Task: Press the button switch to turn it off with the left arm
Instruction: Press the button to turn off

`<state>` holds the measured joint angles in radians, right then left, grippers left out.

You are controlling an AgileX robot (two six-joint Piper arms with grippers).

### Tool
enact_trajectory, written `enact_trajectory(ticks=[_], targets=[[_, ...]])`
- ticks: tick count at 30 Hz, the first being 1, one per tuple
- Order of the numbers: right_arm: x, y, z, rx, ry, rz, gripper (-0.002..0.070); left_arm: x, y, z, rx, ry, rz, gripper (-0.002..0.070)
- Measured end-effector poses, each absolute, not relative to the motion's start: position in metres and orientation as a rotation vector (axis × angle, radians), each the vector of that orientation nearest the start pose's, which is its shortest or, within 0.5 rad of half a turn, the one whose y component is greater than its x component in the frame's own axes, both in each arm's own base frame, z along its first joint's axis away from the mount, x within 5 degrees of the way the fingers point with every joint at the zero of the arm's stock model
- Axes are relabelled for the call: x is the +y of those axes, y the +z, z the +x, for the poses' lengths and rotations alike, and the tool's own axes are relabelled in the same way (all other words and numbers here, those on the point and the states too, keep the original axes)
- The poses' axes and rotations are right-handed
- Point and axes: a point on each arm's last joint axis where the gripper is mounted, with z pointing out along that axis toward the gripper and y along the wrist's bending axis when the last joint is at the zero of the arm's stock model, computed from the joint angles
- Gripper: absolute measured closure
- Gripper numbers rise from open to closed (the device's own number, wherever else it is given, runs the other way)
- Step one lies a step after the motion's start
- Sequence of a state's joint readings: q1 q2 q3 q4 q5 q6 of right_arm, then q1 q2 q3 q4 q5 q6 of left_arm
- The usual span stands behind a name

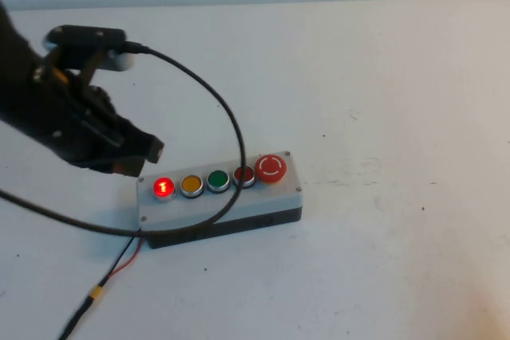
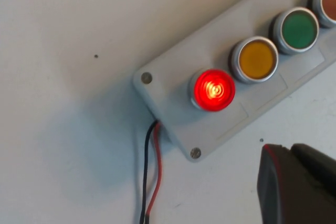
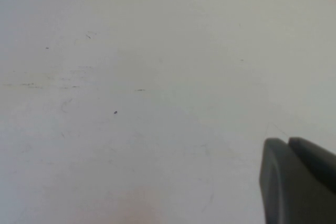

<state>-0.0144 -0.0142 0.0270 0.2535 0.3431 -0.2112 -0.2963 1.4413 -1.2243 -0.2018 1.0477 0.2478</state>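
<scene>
Item for your record: one button switch box [image 1: 221,197], light grey lid over a dark base, rectangular, lying flat on the white table in the lower-left centre of the high view, its long axis running left to right and tilted slightly upward toward the right.

You see five controls in a row on its lid. From the left: a lit red button [image 1: 163,188], glowing brightly; a yellow button [image 1: 191,185], unlit; a green button [image 1: 218,180], unlit; a dark red button [image 1: 244,174], partly crossed by a black cable; and a large red mushroom-head button [image 1: 271,167] at the right end.

You find red and black wires [image 2: 150,177] leaving the box's left end, beside the lit button.
</scene>
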Motion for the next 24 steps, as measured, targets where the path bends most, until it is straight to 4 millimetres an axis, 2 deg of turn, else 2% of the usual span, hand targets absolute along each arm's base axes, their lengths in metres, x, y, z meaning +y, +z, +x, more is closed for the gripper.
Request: enact_trajectory(ticks=[4,7,12,24], targets=[[0.007,0.175,0.053,1.829,0.087,-0.021,0.0692,-0.126,0.303,0.291,2.723,-0.228,0.774,0.0677],[0.007,0.175,0.053,1.829,0.087,-0.021,0.0692,-0.133,0.29,0.3,2.789,-0.21,0.812,0.0677],[0.007,0.175,0.053,1.829,0.087,-0.021,0.0692,-0.135,0.268,0.313,2.841,-0.157,0.838,0.0677],[0.007,0.175,0.053,1.829,0.087,-0.021,0.0692,-0.138,0.254,0.325,2.821,-0.121,0.84,0.0677]])
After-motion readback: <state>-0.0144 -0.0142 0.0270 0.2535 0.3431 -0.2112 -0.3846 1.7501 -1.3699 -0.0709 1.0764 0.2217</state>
